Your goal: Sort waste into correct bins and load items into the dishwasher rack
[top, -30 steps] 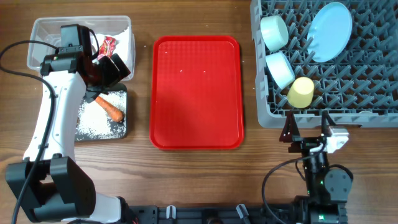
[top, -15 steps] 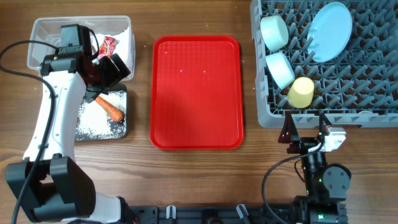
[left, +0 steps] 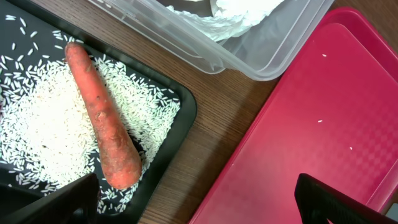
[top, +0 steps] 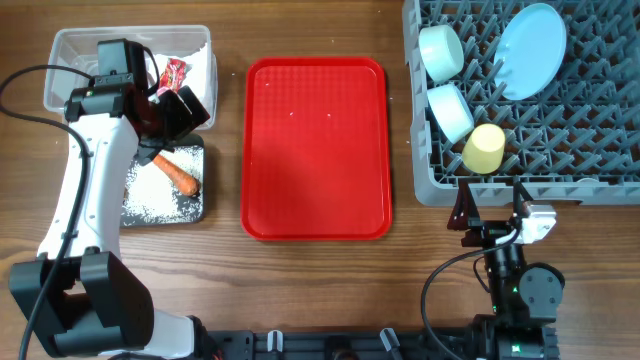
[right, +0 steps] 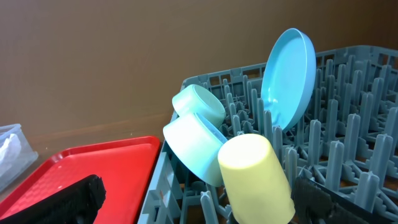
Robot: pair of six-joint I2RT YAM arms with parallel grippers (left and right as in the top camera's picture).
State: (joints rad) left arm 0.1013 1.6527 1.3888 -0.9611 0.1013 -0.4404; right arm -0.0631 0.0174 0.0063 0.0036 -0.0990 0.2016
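1. Overhead: the left fingers (top: 192, 108) hang spread wide and empty over the gap between the clear tub (top: 62, 40) and the black tray (top: 198, 212) on the worktop (top: 230, 290). A shiny red wrapper (top: 175, 72) lies in the tub. Loose rice (top: 148, 192) and an orange carrot (top: 180, 176) lie in the tray. The red tray (top: 315, 150) sits mid-worktop. At right, the grey rack (top: 420, 185) carries the blue plate (top: 530, 50), two bowls (top: 452, 112) and the yellow cup (top: 485, 148). The right fingers (top: 464, 214), equally wide and holding nothing, sit just short of its near wall.

2. Left wrist: the carrot rests on the bed of rice. It looks firm and tapered, so the thick middle seems the surest hold. The rice is loose and would likely slip any pinch. A crumpled tissue (left: 242, 11), soft and light by its look, fills the tub's corner. A few grains dot the red tray.

3. Right wrist: the plate stands on edge among the pegs, with the bowls and cup tipped on their sides. All look like light, stiff, smooth plastic, best taken by a rim. The spoon cannot be made out.
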